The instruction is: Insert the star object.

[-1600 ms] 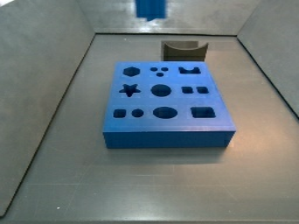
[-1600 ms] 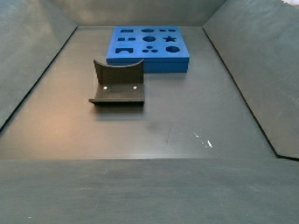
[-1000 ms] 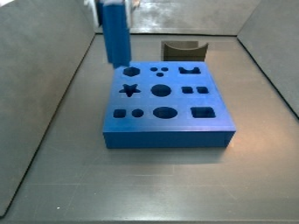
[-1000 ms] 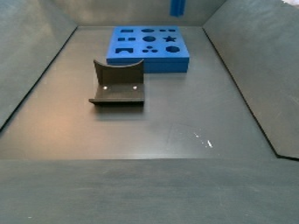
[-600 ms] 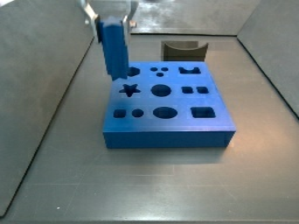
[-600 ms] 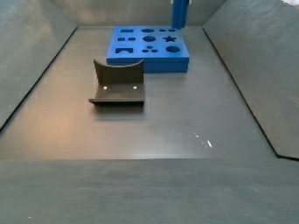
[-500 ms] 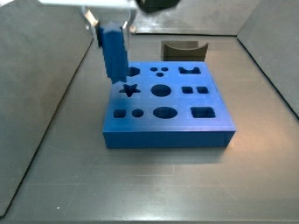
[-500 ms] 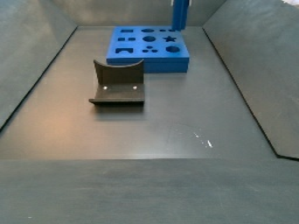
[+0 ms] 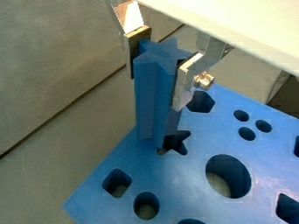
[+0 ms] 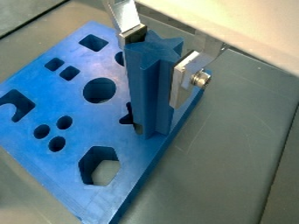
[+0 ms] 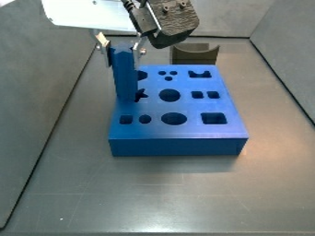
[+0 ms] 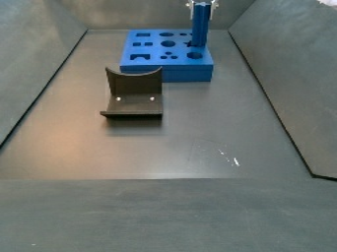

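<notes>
Grey bin floor [image 12: 198, 128] with sloped grey walls, seen in both side views. Wide flat blue block [image 11: 179, 124] with shaped holes lies on the floor; in a side view it sits at about 12 o'clock of the floor centre [image 12: 152, 61], far end of the bin. Holes on top: star, hexagon, circles, squares, small dots; large round hole [image 9: 230, 174] and hexagon hole [image 10: 98, 165] clear in the wrist views.

Dark L-shaped fixture [image 12: 132, 94] stands on the floor well apart from the block, at about 7 o'clock of it in that side view; in a side view it shows behind the block [image 11: 194, 51], partly hidden by the arm.

Gripper [image 11: 121, 41] hangs over the block's star-hole side, at about 1 o'clock of the block centre in that side view. Flat silver fingers [image 10: 184, 77] pinch the upper end of the star object [image 9: 156, 96], one plate on each side, visible in both wrist views.

Star object [image 11: 123, 72] is upright, tall and slim, same blue as the block. Lower end is beside the star hole [image 9: 176, 143]; in both wrist views the tip sits to the side of the hole, all of the peg above the block top [image 10: 149, 92]. Cannot tell how high the tip is. In a side view it stands at the block's 2 o'clock corner area [image 12: 199, 25].
</notes>
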You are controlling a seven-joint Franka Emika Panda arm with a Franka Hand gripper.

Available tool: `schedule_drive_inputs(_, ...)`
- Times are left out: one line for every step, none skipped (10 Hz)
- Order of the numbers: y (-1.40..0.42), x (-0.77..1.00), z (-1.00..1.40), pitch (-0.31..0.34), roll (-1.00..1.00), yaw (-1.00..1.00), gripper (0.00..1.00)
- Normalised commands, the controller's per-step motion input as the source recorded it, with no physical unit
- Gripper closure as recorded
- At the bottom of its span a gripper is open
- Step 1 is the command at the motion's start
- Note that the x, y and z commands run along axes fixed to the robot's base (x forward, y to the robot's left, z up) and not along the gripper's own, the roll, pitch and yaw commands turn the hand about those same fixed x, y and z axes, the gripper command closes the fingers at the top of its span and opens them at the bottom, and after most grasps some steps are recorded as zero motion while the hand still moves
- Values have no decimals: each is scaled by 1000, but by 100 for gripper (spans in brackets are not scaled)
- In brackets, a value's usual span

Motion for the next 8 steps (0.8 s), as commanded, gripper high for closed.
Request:
schedule_drive_inputs(71, 40, -637, -43, 0, 309, 100)
schedule_drive_inputs(100, 0, -629, -86, 0, 471, 100)
schedule_drive_inputs(143, 0, -609, -133, 0, 551, 100)
schedule_drive_inputs(180, -9, -591, -183, 0, 577, 100)
schedule_drive_inputs(103, -34, -551, -239, 0, 571, 100)
schedule_drive_inputs(0, 0, -540, -261, 9, 503, 100)
schedule_drive_inputs(0, 0, -506, -237, 0, 486, 100)
schedule_drive_inputs(-14, 40, -449, -177, 0, 523, 100)
